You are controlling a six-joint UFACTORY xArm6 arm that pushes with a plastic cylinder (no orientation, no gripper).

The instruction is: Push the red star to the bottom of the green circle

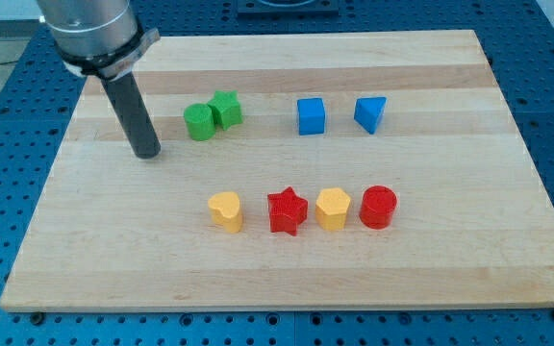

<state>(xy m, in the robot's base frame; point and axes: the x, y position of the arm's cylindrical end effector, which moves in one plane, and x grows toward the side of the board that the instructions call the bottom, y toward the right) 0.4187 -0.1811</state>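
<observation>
Red star (287, 211) in near row, wedged between yellow heart (225, 210) and yellow hexagon (333, 209), at 5 o'clock from green circle (199, 122); my tip (147, 154) at circle's 8 o'clock, touching nothing; no pincer fitted; approach star from 4 o'clock, push toward 10, avoid heart

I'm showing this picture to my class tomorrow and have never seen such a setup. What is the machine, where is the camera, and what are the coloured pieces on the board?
One camera looks down at a wooden board. The grey machine at the view's top left is a robot arm ending in a dark rod; my tip touches no block and holds nothing. To its right sit the green circle and a green star, then a blue cube and blue triangle. Below: yellow heart, red star, yellow hexagon, red cylinder.
</observation>
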